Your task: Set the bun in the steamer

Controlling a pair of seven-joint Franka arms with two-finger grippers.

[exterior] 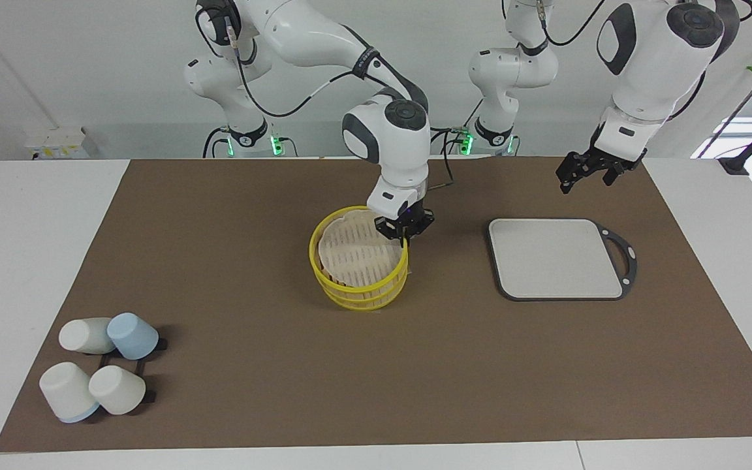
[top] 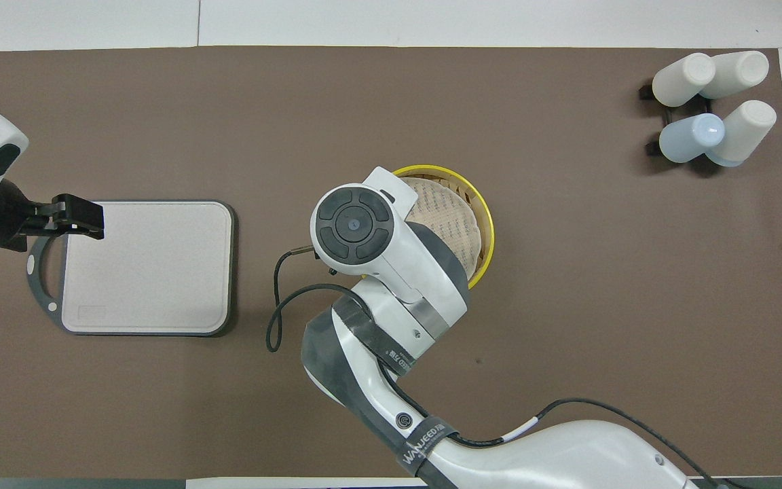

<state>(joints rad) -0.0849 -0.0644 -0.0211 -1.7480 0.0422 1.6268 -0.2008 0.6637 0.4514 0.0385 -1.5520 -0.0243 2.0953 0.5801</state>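
Steamer [exterior: 358,287] sits mid-surface, paper-lined upper tier stacked on it; right pincer [exterior: 405,230] clamped on that tier's rim; left pincer [exterior: 586,171] spread, empty, above grey board [exterior: 555,258]; bun hidden.

Steamer [exterior: 358,261] between board [exterior: 555,258] and cups [exterior: 98,369] (mid-table)

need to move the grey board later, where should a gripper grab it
Grip the board by its thin dark loop handle, at the end toward the left arm's side of the table. The board lies flat on the mat, so its edges give little to pinch; the handle juts out with an open gap. Probably come from above with the left gripper, which hangs open nearby.
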